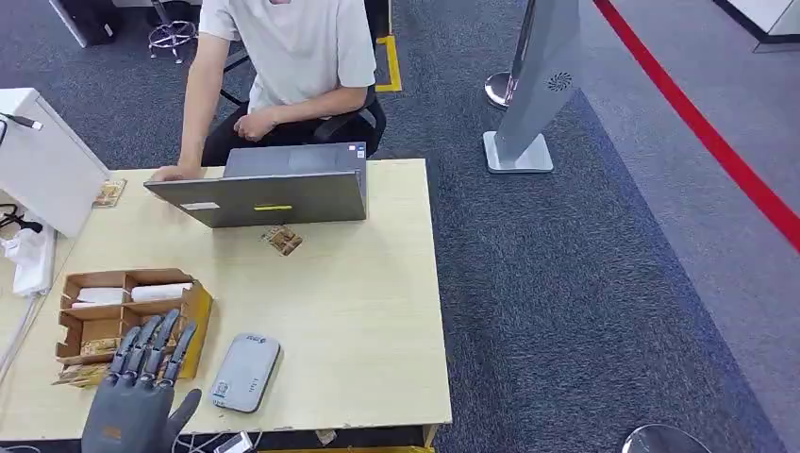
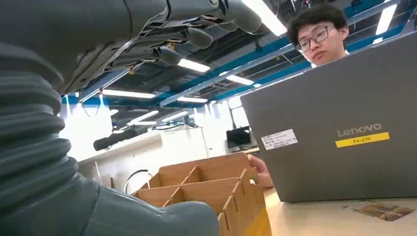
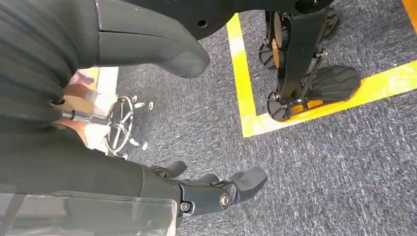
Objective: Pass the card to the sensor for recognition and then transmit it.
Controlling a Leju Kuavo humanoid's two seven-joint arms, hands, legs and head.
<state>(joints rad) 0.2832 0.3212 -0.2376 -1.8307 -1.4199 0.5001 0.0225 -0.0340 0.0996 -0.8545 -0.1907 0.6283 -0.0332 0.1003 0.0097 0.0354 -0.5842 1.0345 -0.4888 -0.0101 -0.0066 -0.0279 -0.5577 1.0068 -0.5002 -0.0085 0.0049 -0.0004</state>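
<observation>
The left hand (image 1: 138,392) has a matte grey palm shell with a small orange mark near the wrist. Its fingers (image 1: 156,342) are darker and segmented, with blue-grey tips. Behind the fingers sits a grey ribbed wrist cover (image 2: 29,147). The right hand (image 3: 147,46) has a smooth grey thumb (image 3: 167,49).

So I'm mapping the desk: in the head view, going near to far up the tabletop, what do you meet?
Left hand, grey sensor, wooden organizer, loose card, laptop, person.

The left hand (image 1: 141,377) hides part of the wooden organizer's (image 1: 94,326) front compartments.
</observation>
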